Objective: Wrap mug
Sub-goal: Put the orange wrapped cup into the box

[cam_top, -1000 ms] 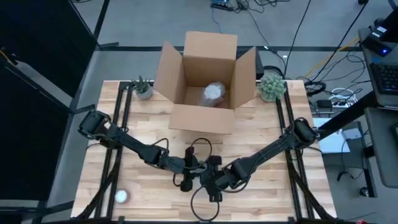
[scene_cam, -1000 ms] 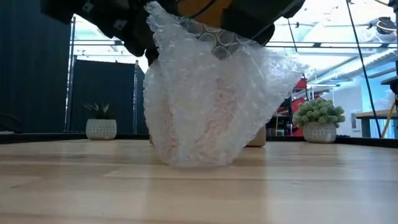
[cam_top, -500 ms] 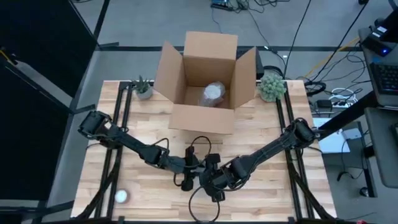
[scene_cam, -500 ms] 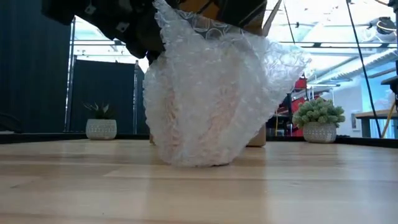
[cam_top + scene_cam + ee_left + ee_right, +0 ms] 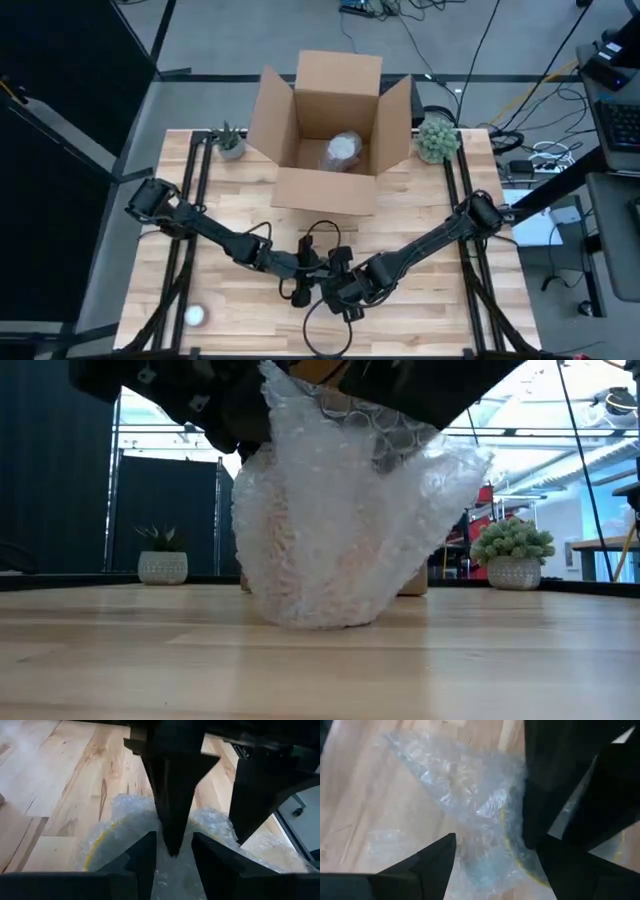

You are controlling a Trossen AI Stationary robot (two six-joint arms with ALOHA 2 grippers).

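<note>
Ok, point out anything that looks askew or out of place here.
The bubble wrap around the mug is loose: one flap flares up and sideways instead of lying snug. A small white object also lies alone near the table's front left corner.

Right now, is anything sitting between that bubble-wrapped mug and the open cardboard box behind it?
Nothing visible does. The bubble-wrapped mug sits under both grippers at the table's near middle, and only bare wood lies between it and the cardboard box, which already holds another wrapped bundle.
</note>
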